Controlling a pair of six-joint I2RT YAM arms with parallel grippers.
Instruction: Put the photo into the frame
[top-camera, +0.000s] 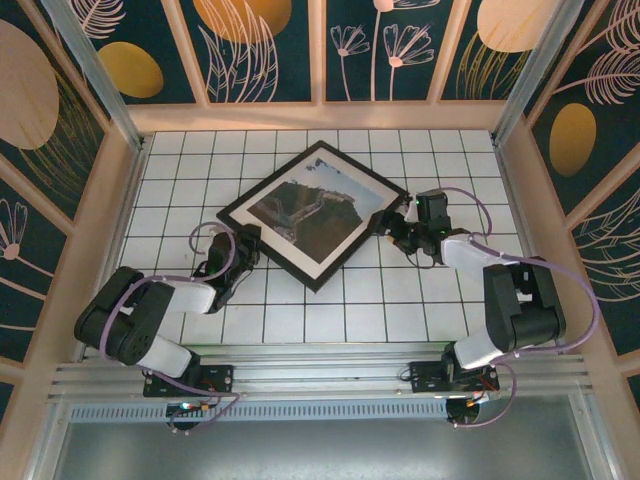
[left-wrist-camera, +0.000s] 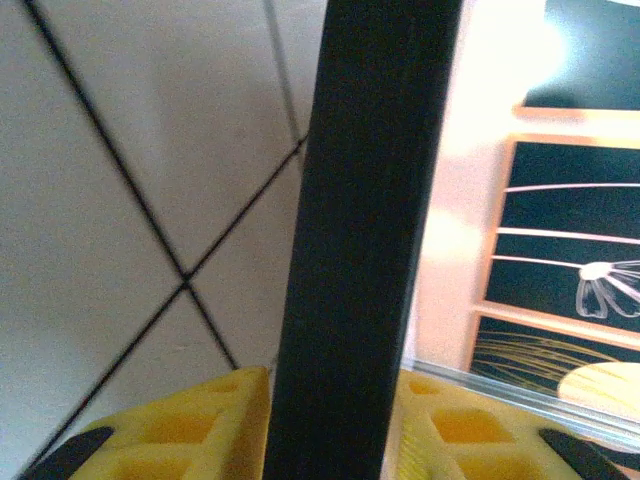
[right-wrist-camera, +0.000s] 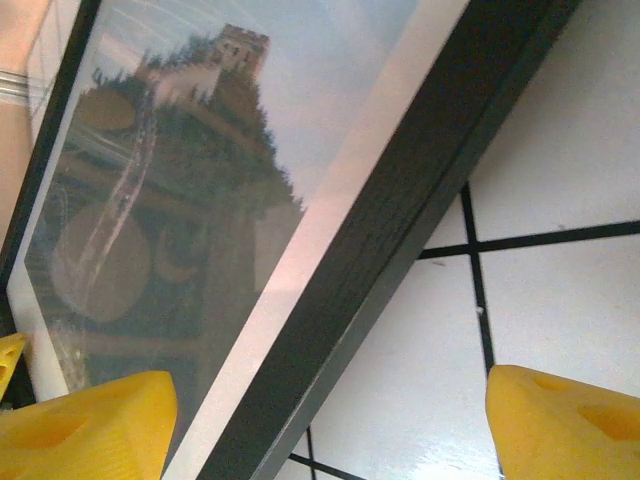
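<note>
Black frame (top-camera: 290, 268), photo (top-camera: 318, 212) inside, set diagonally, near-left side raised off bench (top-camera: 400, 300); left jaws astride near-left rail, grip unclear; right jaws apart, straddling right rail.

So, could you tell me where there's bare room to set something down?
Bare tiles lie between the frame and the near edge, and in both far corners. Crowded where the left fingers and right fingers flank the frame.
</note>
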